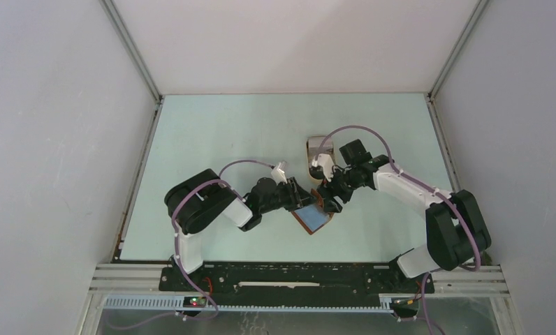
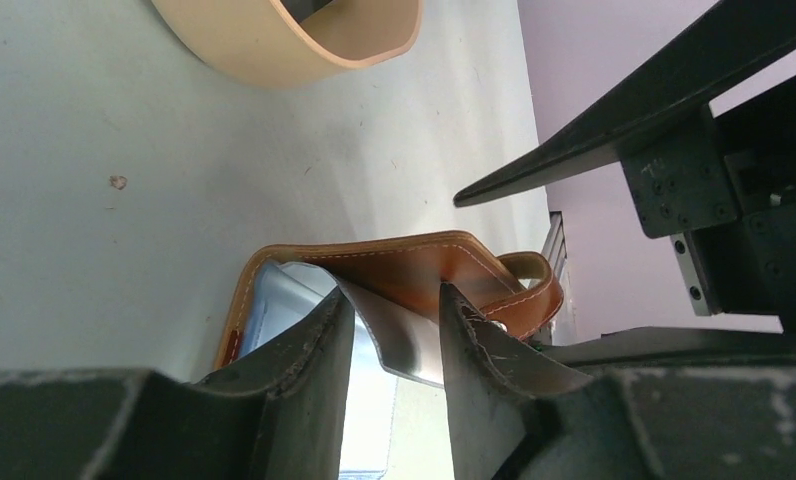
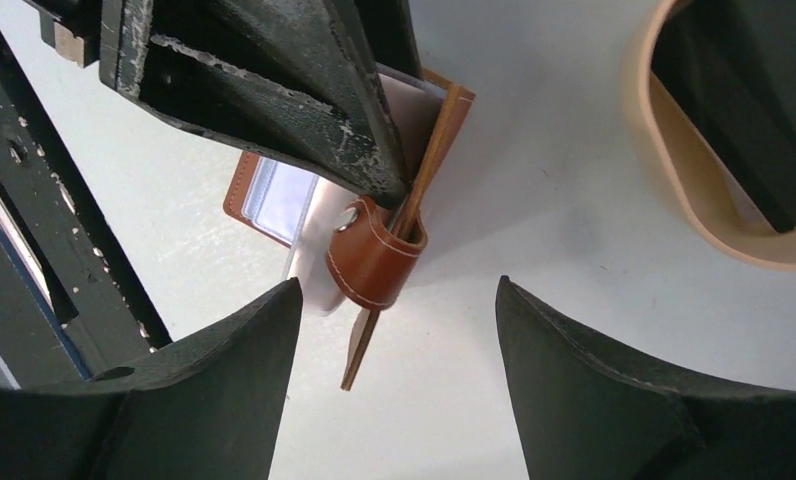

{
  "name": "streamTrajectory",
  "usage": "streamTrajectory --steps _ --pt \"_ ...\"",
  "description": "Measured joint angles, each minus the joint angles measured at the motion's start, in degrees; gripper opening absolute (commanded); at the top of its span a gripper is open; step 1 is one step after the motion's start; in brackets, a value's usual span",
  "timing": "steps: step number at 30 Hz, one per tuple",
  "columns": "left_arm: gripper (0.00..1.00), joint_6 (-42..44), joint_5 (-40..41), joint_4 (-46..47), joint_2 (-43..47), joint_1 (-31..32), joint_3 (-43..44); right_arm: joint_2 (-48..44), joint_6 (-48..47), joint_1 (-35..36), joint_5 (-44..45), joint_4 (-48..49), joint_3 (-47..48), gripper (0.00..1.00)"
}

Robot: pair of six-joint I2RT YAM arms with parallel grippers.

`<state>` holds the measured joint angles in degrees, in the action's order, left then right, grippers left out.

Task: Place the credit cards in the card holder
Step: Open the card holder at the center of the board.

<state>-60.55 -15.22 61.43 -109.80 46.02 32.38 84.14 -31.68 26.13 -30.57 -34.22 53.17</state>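
The reddish-brown card holder (image 1: pixel 310 218) lies open on the table between both grippers. One cover (image 2: pixel 414 270) stands up, with its strap loop (image 3: pixel 374 265) at the edge. A pale blue sheet (image 2: pixel 274 300) lies inside; I cannot tell whether it is a card or a sleeve. My left gripper (image 1: pixel 304 201) reaches into the holder, and its fingers (image 2: pixel 394 300) are apart, with a grey clear leaf (image 2: pixel 414 340) between them touching only the right finger. My right gripper (image 1: pixel 329 202) is open and empty (image 3: pixel 397 290) just above the table by the strap. No loose credit card is clearly visible.
A tan oval tray (image 1: pixel 317 143) stands just beyond the holder, with something dark inside (image 3: pixel 734 100); its wall shows in the left wrist view (image 2: pixel 274 55). White enclosure walls surround the pale table.
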Motion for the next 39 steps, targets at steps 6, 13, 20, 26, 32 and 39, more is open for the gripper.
streamTrajectory --steps 6,13,20,26,32,39 --pt "0.37 -1.03 0.15 -0.44 0.00 0.00 0.04 1.46 1.25 1.84 0.17 -0.39 0.00 0.81" --pt "0.32 -2.12 1.14 -1.14 0.13 0.00 0.81 1.51 2.49 1.99 -0.70 -1.31 0.02 0.84" --pt "0.31 -2.47 2.58 -2.27 1.60 0.26 1.20 1.51 3.61 3.82 0.72 -1.51 0.02 0.84" --pt "0.31 -2.56 3.34 -2.60 1.60 0.59 2.25 1.51 5.49 5.92 5.66 -0.52 0.02 0.75" --pt "0.31 -2.58 3.56 -2.64 1.60 0.90 2.36 1.53 7.10 5.70 9.11 0.35 0.02 0.49" --pt "0.32 -2.51 3.74 -2.60 1.60 0.90 2.69 2.01 9.01 2.62 7.45 -0.11 0.66 0.19"
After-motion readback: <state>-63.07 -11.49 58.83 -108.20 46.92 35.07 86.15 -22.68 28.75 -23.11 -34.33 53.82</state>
